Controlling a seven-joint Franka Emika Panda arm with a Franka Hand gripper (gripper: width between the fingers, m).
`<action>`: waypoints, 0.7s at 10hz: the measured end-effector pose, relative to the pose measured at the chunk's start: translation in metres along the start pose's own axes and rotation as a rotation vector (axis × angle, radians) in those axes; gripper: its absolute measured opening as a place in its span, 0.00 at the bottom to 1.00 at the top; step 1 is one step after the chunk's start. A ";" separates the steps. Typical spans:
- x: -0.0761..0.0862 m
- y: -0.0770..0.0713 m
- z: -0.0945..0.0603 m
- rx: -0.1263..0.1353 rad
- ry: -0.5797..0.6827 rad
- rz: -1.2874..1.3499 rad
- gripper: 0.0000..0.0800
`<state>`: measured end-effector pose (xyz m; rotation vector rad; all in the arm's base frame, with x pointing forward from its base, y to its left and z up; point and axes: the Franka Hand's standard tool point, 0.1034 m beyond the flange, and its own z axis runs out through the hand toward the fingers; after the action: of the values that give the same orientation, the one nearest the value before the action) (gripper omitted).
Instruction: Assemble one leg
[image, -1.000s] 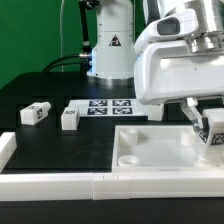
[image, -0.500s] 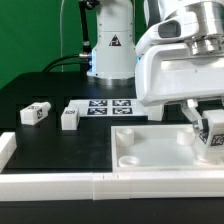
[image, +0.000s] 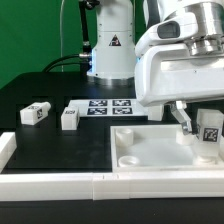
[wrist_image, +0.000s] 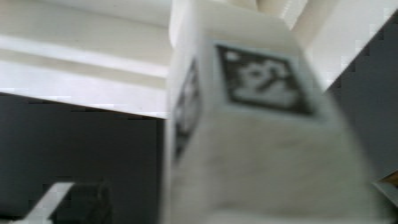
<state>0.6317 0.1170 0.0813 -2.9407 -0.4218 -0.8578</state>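
Observation:
My gripper (image: 201, 126) is open around a leg (image: 210, 134), a small white block with a black-and-white tag. The leg stands upright on the exterior view's right end of the large flat white panel (image: 150, 152). One grey finger (image: 186, 119) shows beside the leg. In the wrist view the leg (wrist_image: 249, 140) fills most of the picture, blurred, with its tag facing the camera. Two more legs lie on the black table at the exterior view's left, one (image: 34, 113) further left and one (image: 69, 118) next to the marker board.
The marker board (image: 110, 107) lies flat behind the panel. A white rail (image: 60, 184) runs along the front edge, with a short white piece (image: 6, 148) at the far left. The robot base (image: 110, 45) stands at the back.
The gripper and the leg have stayed almost in place over the panel. The grey finger now shows more clearly.

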 end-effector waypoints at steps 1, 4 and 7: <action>0.000 0.000 0.000 0.000 0.000 0.000 0.80; 0.000 0.000 0.000 0.000 0.000 0.000 0.81; 0.006 0.003 -0.008 -0.005 0.011 0.002 0.81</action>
<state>0.6331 0.1142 0.0916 -2.9395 -0.4168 -0.8753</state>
